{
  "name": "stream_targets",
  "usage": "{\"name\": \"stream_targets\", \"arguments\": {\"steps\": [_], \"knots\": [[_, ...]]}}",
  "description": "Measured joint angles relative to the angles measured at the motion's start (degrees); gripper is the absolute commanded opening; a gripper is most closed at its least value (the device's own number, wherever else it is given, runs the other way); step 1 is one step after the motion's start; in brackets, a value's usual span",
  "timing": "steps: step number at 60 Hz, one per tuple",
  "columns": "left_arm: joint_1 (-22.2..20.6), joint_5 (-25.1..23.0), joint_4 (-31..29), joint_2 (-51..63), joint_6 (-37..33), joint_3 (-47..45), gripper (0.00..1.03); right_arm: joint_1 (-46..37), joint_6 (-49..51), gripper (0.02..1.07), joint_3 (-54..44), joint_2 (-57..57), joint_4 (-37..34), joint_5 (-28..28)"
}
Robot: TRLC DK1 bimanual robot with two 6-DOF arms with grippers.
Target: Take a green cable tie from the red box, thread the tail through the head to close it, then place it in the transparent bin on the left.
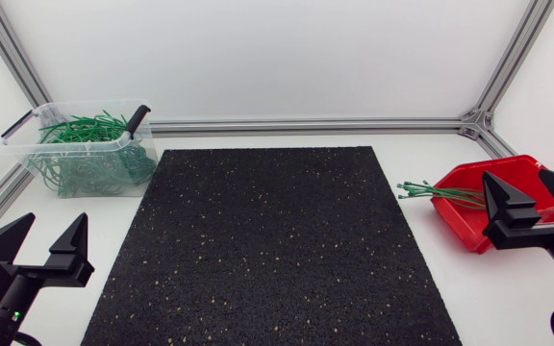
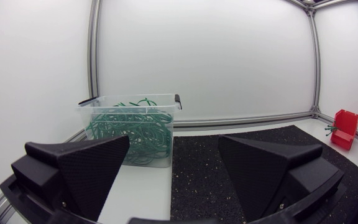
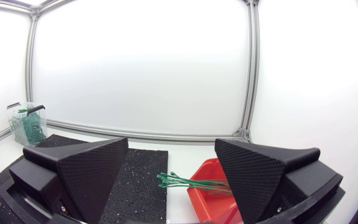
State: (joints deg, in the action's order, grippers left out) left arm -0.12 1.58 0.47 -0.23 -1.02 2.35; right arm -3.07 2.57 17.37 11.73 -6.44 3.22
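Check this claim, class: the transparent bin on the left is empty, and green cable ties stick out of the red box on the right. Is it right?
Not quite. The transparent bin is not empty: the head view shows a heap of green ties in it. Green cable ties do stick out of the red box on the right.

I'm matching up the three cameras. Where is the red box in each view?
Head view: red box right of the black mat, by the right tool.
Left wrist view: red box far across the black mat.
Right wrist view: red box ahead of the right tool.
Shared landmark: green cable ties poking from it.
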Motion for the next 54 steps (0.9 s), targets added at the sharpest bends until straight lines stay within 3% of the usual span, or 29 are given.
{"name": "stream_targets", "arguments": {"steps": [14, 31, 47, 54], "knots": [[0.00, 0.00, 0.00, 0.00, 0.00, 0.00, 1.00, -1.81, 2.32, 1.03, 6.64, 13.62, -1.53, 3.28], [0.00, 0.00, 0.00, 0.00, 0.00, 0.00, 1.00, -13.68, 8.41, 1.03, 17.18, 30.42, -6.71, 19.21], [0.00, 0.00, -0.02, 0.00, 0.00, 0.00, 1.00, -15.41, 23.91, 1.03, 23.19, 45.03, -10.49, 18.12], [0.00, 0.00, -0.02, 0.00, 0.00, 0.00, 1.00, -13.84, 29.55, 1.03, 23.19, 48.57, -10.60, 13.20]]}}
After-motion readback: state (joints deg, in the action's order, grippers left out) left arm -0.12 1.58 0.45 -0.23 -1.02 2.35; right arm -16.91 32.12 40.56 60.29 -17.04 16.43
